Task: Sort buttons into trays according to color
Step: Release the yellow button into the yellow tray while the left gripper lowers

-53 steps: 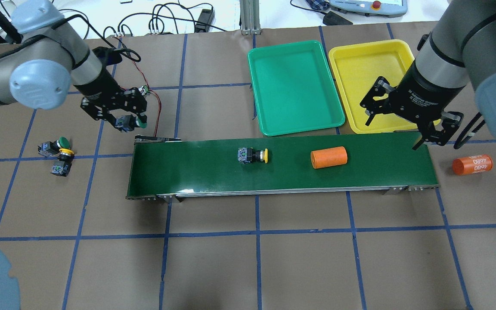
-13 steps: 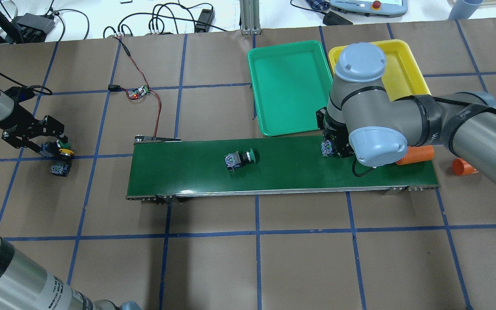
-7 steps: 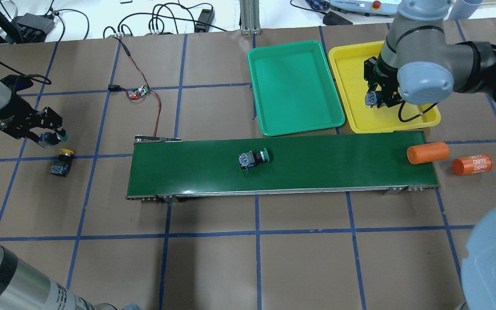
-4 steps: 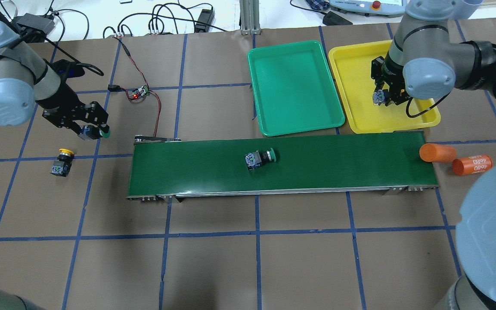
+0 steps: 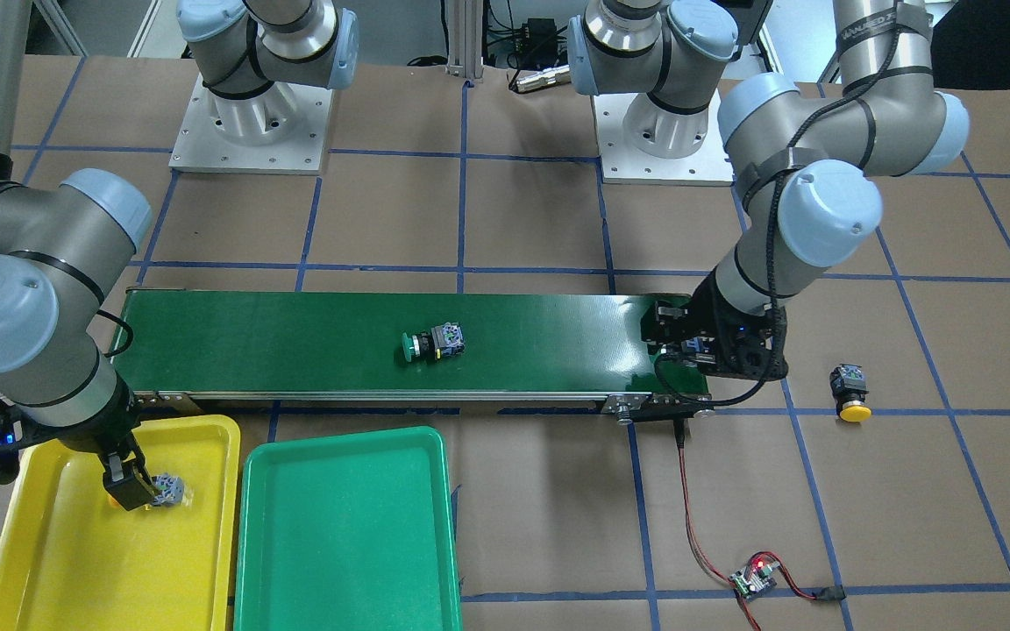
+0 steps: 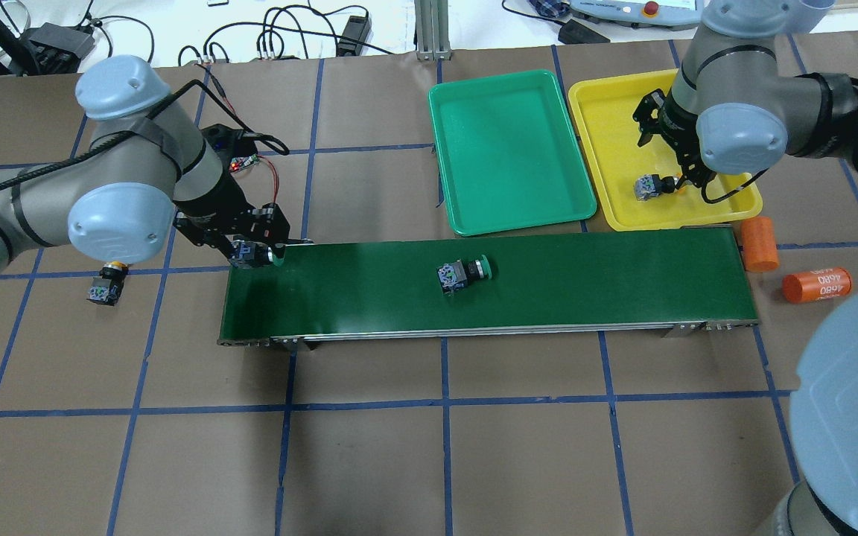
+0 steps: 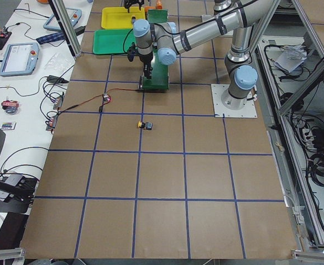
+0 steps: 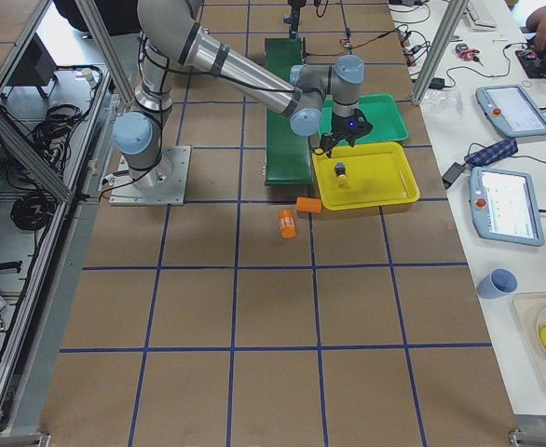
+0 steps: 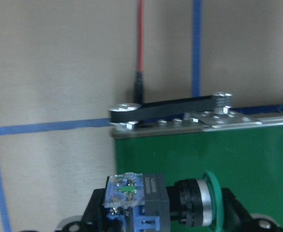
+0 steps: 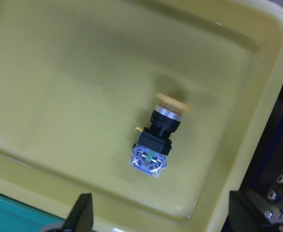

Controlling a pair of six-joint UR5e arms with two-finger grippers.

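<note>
- Nearest the robot, a long dark green conveyor belt runs across the brown surface. Near the belt's middle a green-capped button lies on its side, with its cap toward the robot's right.
- Off the belt's left end, well apart from it, a yellow-capped button lies on the surface. In the overhead view the left arm's elbow partly covers it.
- Off the belt's right end are two orange cylinders. One lies just beside the belt, and the other, marked 4680, is farther right.
- Over the belt's far left corner, the left pincer is clenched on a held green-capped button. It grips it by its two ends, and the cap points along the belt. I cannot tell whether the button touches the belt.
- Beyond the belt, the green tray and the yellow tray sit side by side, with the yellow one to the robot's right.
- In the yellow tray, near its belt-side rim, the other yellow-capped button lies on its side. The right pincer hangs above it, released, with its fingers spread wide and clear of the button.
</note>
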